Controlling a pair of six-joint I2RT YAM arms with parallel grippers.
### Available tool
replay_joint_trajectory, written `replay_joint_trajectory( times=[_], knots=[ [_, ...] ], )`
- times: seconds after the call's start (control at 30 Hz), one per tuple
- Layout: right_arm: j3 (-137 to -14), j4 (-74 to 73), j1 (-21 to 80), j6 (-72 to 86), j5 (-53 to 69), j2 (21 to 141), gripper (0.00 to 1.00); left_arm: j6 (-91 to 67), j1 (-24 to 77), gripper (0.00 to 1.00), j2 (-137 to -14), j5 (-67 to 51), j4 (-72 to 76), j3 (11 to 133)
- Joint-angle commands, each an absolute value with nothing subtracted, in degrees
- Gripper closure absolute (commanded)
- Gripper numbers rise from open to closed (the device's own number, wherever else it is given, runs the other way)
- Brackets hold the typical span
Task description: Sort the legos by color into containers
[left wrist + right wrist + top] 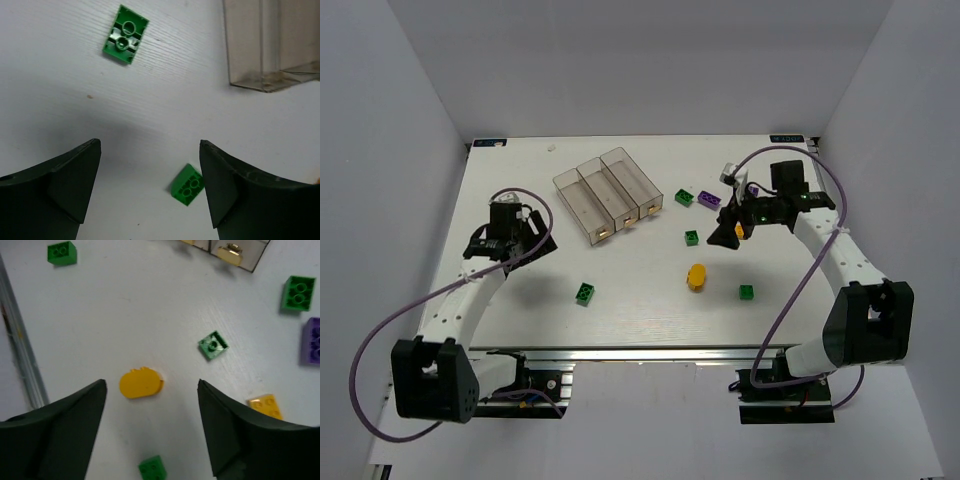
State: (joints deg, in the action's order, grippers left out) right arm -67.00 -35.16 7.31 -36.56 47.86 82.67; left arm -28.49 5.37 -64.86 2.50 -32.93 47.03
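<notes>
Nearest us, around six o'clock on the table (640, 320), a green brick (585, 292) and the yellow-orange oval (696, 276) lie loose and unsorted. Our left gripper (150, 144) at nine and our right gripper (152, 382) at three both hang spread, holding nothing, presumably ready to pick. Farther off, at eleven, the bins (608, 195) stand; we see no bricks inside.

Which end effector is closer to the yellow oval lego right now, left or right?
Right. The right end effector hovers just beyond the yellow oval lego, slightly to its right. The left end effector is far across the table, past a green lego.
</notes>
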Motion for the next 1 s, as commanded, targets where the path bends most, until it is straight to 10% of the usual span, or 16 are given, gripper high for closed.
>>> replay_joint_trajectory(
  times=[0.0,0.57,0.97],
  knots=[
    [-65.3,-29.27,9.14,-33.14,48.0,80.77,0.15,-26.99,5.1,0.11,-69.32,7.99,-32.88,49.13],
    [-65.22,-31.55,12.66,-34.98,43.86,79.72,0.11,-7.91,5.1,0.26,-101.76,13.8,-26.98,65.47],
    [-65.04,-32.08,12.66,-35.51,43.07,79.89,0.18,-8.61,5.1,0.96,-102.22,7.14,-29.35,71.27]
  ],
)
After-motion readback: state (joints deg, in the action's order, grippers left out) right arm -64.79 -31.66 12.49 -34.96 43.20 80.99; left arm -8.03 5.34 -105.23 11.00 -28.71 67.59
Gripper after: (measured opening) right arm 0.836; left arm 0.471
